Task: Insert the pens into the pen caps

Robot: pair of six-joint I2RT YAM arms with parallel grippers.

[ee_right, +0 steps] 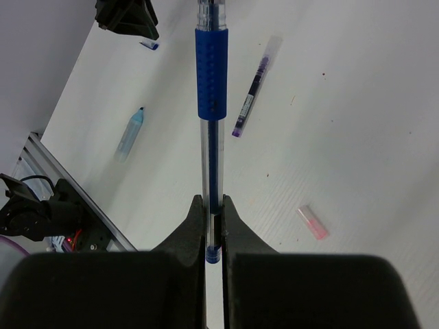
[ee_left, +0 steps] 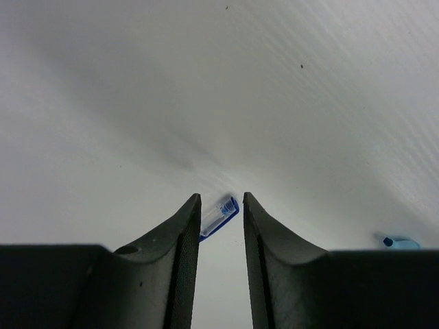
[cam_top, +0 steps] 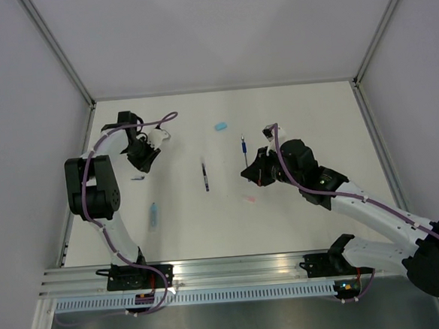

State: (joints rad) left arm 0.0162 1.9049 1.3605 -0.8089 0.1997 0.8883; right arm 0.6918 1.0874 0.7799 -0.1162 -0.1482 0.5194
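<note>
My right gripper (ee_right: 211, 202) is shut on the tail end of a dark blue pen (ee_right: 211, 103), which juts straight out from the jaws above the table; from above the pen (cam_top: 243, 151) points away from the right gripper (cam_top: 254, 173). My left gripper (ee_left: 221, 199) is open and low over the table, with a small clear-and-blue pen cap (ee_left: 219, 216) lying between its tips, partly behind the left fingertip (ee_left: 188, 212). The overhead view shows that cap (cam_top: 137, 178) just below the left gripper (cam_top: 141, 166). A pink cap (ee_right: 313, 223) lies loose on the table.
A dark purple-black pen (cam_top: 204, 177) lies mid-table. A pale blue marker (cam_top: 154, 216) rests front left, and a light blue cap (cam_top: 220, 125) lies toward the back. The aluminium rail (cam_top: 234, 269) runs along the near edge, and grey walls enclose the other sides.
</note>
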